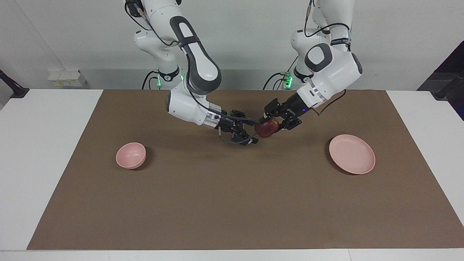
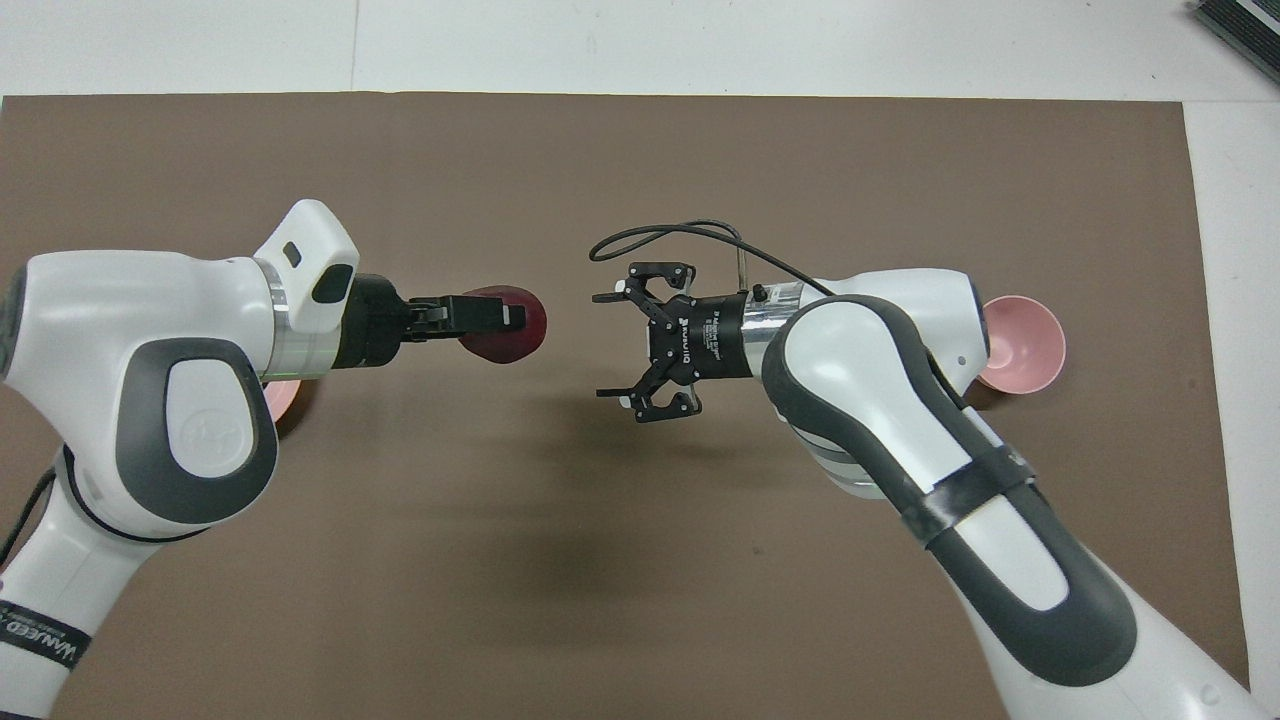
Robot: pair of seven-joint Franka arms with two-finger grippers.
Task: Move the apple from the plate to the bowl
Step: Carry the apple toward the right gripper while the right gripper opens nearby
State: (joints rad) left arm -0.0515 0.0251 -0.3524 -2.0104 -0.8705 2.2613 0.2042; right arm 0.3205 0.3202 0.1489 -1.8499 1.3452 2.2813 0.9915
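- Taking the mat's middle as my mark, the left gripper [image 1: 272, 125] hung over it, clamped on the apple [image 1: 265, 128], which was up in the air and resting on nothing.
- Facing it over that same middle, the right gripper [image 1: 246, 131] had its fingers spread wide and bare, just beside the apple; I judged a hand-over was about to happen.
- A little farther from the robots than the middle, the bowl [image 1: 131, 155] sat toward the right arm's end, with nothing in it.
- The plate [image 1: 352, 154] lay toward the left arm's end, bare too.
- So the lift off the plate was done; by my reckoning the pass, carry and drop into the bowl remained.
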